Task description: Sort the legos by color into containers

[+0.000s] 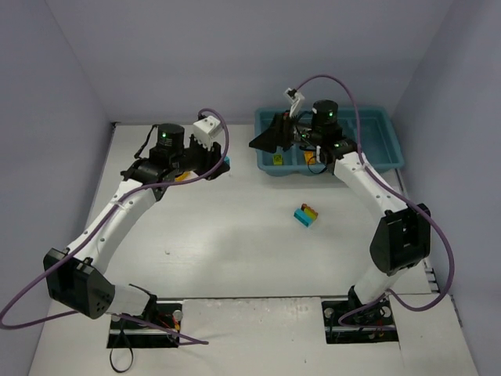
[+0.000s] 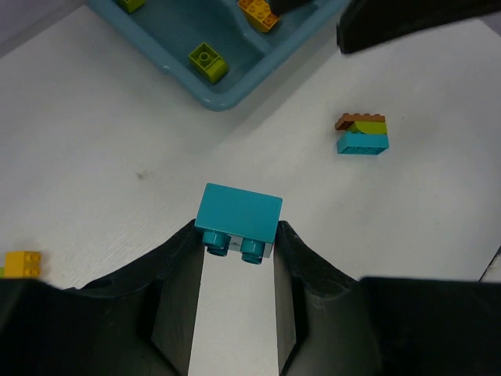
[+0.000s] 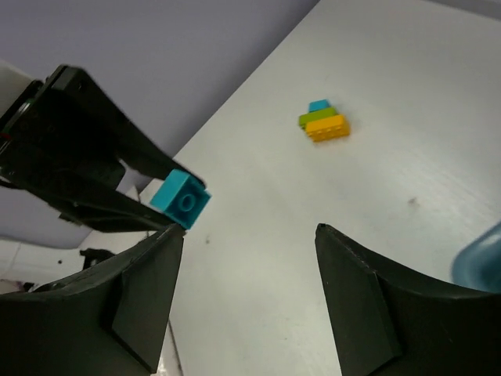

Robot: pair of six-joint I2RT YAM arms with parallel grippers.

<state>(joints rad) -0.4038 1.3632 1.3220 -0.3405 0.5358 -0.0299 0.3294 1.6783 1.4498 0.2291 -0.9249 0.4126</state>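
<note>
The left gripper (image 2: 239, 239) pinches a cyan brick (image 2: 239, 213) between its fingers, high above the table (image 2: 117, 196). In the top view, a cyan, green and orange clump (image 1: 306, 215) lies at four o'clock from it. The teal tray (image 1: 376, 117), holding a green brick (image 2: 207, 61) and an orange brick (image 2: 257, 12), sits at three o'clock. The right gripper (image 3: 249, 235), jaws spread and empty, hangs over the tray's left end.

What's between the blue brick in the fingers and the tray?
Nothing. The left wrist view shows only bare table between the held blue brick and the tray corner.
</note>
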